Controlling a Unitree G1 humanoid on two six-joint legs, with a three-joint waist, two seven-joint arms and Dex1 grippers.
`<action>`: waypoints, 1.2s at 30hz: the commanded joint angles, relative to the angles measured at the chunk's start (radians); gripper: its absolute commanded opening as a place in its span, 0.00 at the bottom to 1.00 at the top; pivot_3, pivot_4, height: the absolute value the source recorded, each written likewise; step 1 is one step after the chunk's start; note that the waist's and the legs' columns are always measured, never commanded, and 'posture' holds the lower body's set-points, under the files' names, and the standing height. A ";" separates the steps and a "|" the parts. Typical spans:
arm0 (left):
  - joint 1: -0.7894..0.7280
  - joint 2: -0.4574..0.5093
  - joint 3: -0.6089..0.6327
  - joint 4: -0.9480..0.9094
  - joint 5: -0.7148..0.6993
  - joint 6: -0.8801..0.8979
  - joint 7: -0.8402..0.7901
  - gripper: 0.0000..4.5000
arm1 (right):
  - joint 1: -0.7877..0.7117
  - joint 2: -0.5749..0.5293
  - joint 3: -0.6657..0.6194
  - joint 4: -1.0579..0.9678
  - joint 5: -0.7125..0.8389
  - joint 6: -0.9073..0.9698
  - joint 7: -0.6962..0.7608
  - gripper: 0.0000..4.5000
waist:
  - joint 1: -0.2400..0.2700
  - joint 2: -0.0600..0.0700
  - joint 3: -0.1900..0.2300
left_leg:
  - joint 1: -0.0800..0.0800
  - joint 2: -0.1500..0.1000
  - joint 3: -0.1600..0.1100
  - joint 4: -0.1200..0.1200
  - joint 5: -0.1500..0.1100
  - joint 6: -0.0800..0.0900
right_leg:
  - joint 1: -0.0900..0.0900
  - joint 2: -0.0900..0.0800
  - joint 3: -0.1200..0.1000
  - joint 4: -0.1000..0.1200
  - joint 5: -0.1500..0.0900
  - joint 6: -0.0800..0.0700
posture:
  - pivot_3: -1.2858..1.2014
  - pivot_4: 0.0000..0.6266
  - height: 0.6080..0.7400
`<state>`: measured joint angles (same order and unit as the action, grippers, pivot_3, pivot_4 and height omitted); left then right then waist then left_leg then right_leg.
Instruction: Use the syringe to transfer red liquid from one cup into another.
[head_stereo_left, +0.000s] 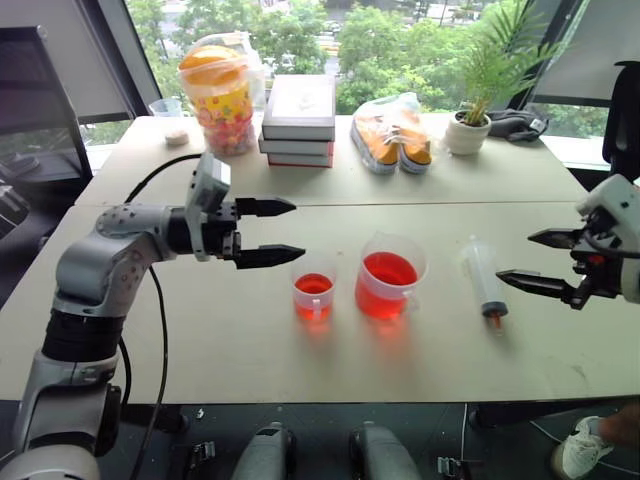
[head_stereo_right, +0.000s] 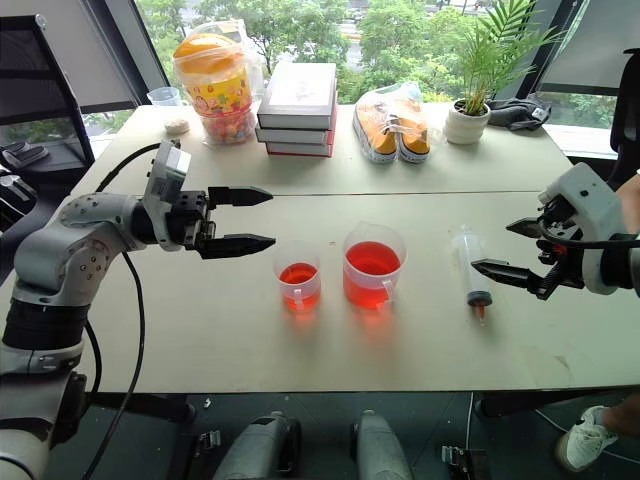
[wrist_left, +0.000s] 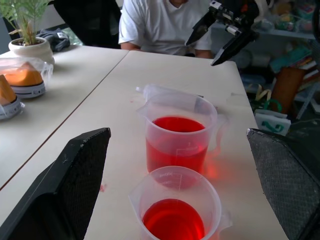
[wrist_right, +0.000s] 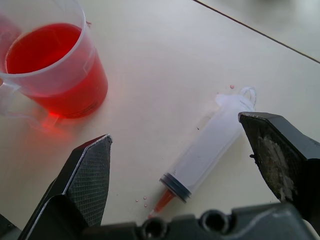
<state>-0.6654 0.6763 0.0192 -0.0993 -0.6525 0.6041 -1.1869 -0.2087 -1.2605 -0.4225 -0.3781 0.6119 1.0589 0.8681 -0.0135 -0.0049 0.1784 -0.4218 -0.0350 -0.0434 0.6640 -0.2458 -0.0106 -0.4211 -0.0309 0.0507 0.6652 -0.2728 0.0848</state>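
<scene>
Jaws open, clear syringe (head_stereo_left: 484, 280), orange tip

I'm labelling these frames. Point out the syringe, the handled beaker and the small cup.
syringe (head_stereo_left: 483, 275), left eye view, mid barrel.
handled beaker (head_stereo_left: 389, 288), left eye view, front wall.
small cup (head_stereo_left: 313, 296), left eye view, front wall.

At the back of the surface (head_stereo_left: 300, 190) sit a candy jar (head_stereo_left: 222, 95), stacked books (head_stereo_left: 299, 121), bagged shoes (head_stereo_left: 393, 137) and a potted plant (head_stereo_left: 472, 118).
</scene>
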 joint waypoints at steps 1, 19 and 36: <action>-0.016 -0.009 0.004 -0.011 0.005 -0.020 0.002 1.00 | -0.221 -0.008 0.138 0.112 -0.003 0.174 -0.097 0.99 | -0.003 0.000 0.000 | 0.001 0.000 0.002 0.001 0.000 0.000 | 0.000 0.000 0.001 0.000 0.000 0.000 | 0.52 0.24 1.00; 0.010 -0.064 -0.018 -0.015 0.047 -0.086 0.007 1.00 | -0.973 0.284 0.940 1.083 -0.368 0.241 0.136 0.99 | -0.001 0.000 0.000 | -0.005 0.000 0.005 -0.001 0.000 0.001 | -0.008 0.000 0.002 0.000 0.000 0.000 | 0.52 0.24 1.00; 0.056 -0.046 0.002 -0.087 0.032 -0.068 0.059 1.00 | -0.982 0.522 0.995 1.408 -0.659 0.020 0.273 0.38 | -0.004 -0.004 -0.003 | 0.000 0.000 0.005 0.000 -0.001 0.001 | -0.003 0.000 0.003 0.001 0.002 0.002 | 0.52 0.24 1.00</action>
<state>-0.5863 0.6214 -0.0048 -0.1695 -0.6029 0.5413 -1.1248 -1.2097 -0.7590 0.5742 1.0145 -0.0339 1.0813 1.1275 -0.0174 -0.0087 0.1759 -0.4211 -0.0351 -0.0384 0.6641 -0.2464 -0.0101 -0.4241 -0.0304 0.0533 0.6662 -0.2706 0.0867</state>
